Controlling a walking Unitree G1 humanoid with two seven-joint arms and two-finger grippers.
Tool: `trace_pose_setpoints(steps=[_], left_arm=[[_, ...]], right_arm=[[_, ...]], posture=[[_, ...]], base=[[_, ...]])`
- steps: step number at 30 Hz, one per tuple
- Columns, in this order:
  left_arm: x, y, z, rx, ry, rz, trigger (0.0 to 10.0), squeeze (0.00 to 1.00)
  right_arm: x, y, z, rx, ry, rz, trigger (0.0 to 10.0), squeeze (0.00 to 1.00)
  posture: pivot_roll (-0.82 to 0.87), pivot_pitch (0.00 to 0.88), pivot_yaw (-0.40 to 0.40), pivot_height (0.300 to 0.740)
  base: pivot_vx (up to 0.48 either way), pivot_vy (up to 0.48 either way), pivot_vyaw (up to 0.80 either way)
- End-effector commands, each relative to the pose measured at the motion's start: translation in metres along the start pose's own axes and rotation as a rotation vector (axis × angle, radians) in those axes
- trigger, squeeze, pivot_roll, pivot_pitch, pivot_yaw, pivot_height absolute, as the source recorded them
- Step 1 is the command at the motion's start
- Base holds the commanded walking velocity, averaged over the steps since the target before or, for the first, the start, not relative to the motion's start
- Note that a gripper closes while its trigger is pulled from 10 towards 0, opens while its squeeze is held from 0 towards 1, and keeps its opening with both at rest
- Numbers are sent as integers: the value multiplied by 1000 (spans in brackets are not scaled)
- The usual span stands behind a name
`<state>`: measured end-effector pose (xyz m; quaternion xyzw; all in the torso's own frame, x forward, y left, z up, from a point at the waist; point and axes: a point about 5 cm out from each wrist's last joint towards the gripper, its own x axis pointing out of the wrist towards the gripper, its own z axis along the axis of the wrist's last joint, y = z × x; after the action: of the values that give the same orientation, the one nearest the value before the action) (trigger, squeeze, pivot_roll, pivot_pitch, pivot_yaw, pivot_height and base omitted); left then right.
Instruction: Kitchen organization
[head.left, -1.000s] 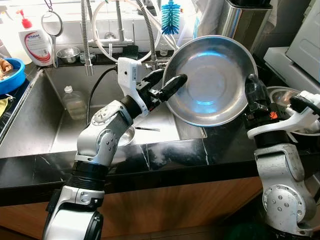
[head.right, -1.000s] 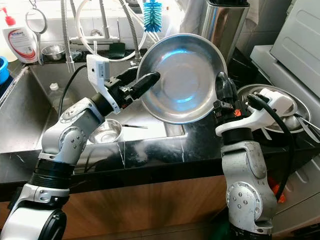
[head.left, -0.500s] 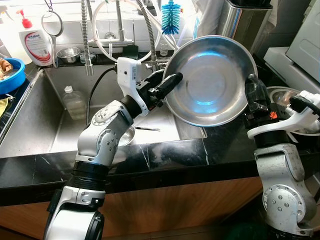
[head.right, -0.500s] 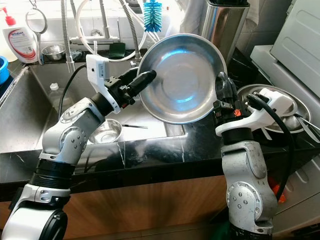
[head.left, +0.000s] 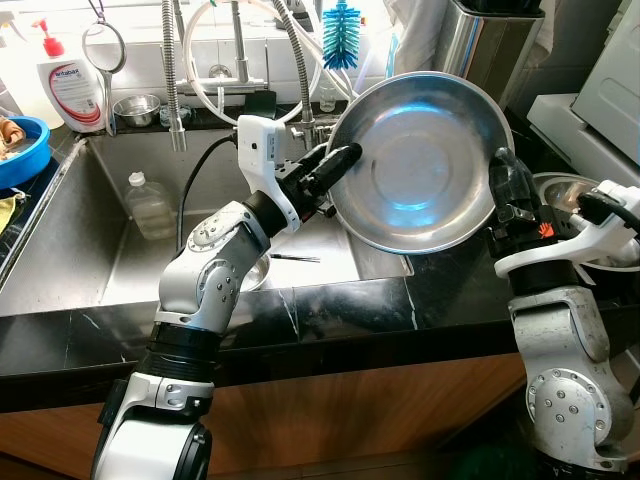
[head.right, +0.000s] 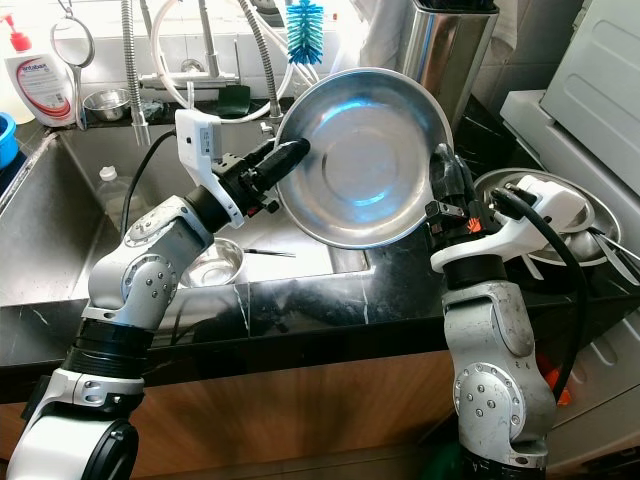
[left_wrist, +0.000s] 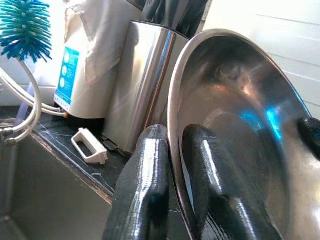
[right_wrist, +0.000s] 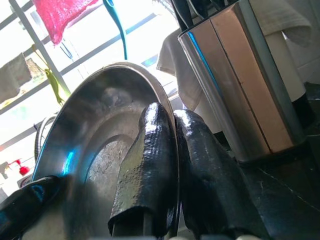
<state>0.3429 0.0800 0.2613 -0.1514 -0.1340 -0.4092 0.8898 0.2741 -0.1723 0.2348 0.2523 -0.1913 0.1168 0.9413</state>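
A blue bowl (head.left: 22, 150) is cut off at the far left edge, beside a soap bottle (head.left: 72, 88) on the sink's back ledge. In the sink (head.left: 90, 240) a plastic bottle (head.left: 148, 205) lies near the wall, and a small steel bowl (head.right: 212, 263) is half hidden behind the left arm. The left hand (head.left: 335, 166) is open around the left rim of the large steel pan (head.left: 425, 160), one finger each side of the edge; the pan is held tilted up above the black table (head.left: 400, 300). A blue brush (head.left: 340, 35) and a steel canister (head.right: 450, 50) stand behind it. The right hand (head.left: 510, 185) grips the pan's right rim, partly hiding the dishes (head.right: 545, 205) beyond.
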Motion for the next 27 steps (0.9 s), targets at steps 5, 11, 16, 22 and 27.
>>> trace_pose_setpoints(steps=[5,11,16,22,27], left_arm=[[0,-3,5,17,-19,-17,0,0],[0,-2,5,16,-19,-14,0,0],[0,-2,5,15,-20,-11,0,0],[0,-2,5,15,-23,-5,0,0],[1,-1,5,10,-36,21,0,0]], right_arm=[[1,4,7,-12,-33,15,10000,0],[1,3,6,10,-30,2,10000,1000],[1,3,6,7,-24,6,10000,1000],[1,3,4,-3,-12,4,10000,992],[1,4,-1,-10,13,3,10000,0]], posture=[[16,32,-37,740],[17,33,-37,740],[16,36,-38,740],[17,36,-39,740],[18,35,-39,740]], base=[[0,0,0],[0,0,0],[0,0,0],[0,0,0],[0,0,0]])
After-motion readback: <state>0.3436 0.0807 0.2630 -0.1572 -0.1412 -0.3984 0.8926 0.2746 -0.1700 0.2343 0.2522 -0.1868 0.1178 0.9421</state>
